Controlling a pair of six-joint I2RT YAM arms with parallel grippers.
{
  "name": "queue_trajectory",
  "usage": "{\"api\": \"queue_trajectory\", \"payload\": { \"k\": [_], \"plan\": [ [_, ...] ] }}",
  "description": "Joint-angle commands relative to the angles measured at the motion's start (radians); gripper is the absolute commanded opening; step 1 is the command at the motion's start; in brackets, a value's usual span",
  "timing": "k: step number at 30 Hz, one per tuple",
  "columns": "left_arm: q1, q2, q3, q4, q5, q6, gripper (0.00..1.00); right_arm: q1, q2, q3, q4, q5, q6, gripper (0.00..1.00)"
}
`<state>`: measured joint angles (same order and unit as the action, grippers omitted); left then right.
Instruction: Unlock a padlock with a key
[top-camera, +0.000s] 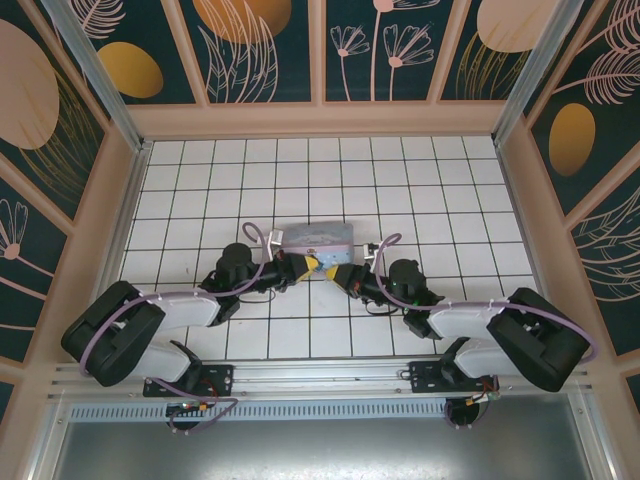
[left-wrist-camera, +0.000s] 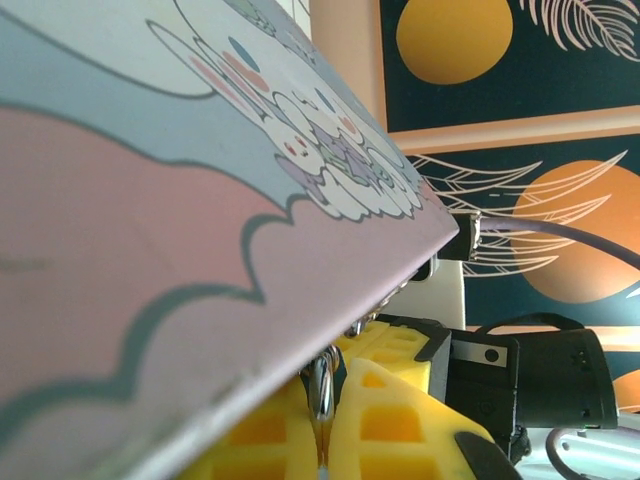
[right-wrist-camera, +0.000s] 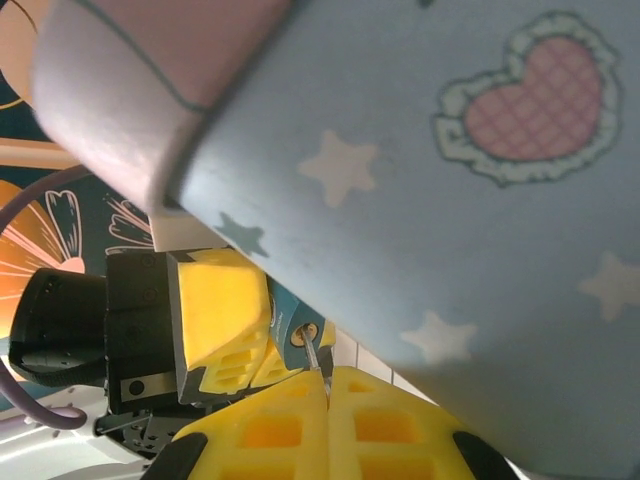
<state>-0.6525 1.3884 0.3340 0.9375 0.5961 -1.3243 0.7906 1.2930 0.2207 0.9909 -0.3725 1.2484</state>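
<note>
In the right wrist view the tiny dark-blue padlock (right-wrist-camera: 291, 326) is pinched between the yellow fingers (right-wrist-camera: 222, 318) of my left gripper. My right gripper (right-wrist-camera: 327, 384) is shut on the key (right-wrist-camera: 314, 357), a thin metal sliver whose tip sits at the padlock's round keyhole. In the left wrist view my left gripper (left-wrist-camera: 325, 412) is shut on the padlock's silvery shackle (left-wrist-camera: 323, 385), with the right gripper's yellow fingers (left-wrist-camera: 405, 345) just beyond. From above, the left gripper (top-camera: 312, 263) and the right gripper (top-camera: 338, 272) meet tip to tip in front of the box.
A large pastel-blue and pink cartoon-print box (top-camera: 318, 237) lies just behind the two grippers and looms close over both wrist cameras (left-wrist-camera: 150, 200) (right-wrist-camera: 450, 200). The white tiled floor (top-camera: 300, 170) is ringed by patterned walls.
</note>
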Motion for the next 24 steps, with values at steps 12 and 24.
{"api": "queue_trajectory", "payload": {
  "k": [12,24],
  "plan": [
    [-0.021,-0.054,0.008,0.109,0.149,-0.015,0.00,-0.016,0.115,0.093,0.198,0.034,0.109,0.00],
    [-0.021,-0.041,0.004,0.073,0.149,0.029,0.00,-0.040,0.138,0.114,0.211,-0.030,0.123,0.00]
  ]
}}
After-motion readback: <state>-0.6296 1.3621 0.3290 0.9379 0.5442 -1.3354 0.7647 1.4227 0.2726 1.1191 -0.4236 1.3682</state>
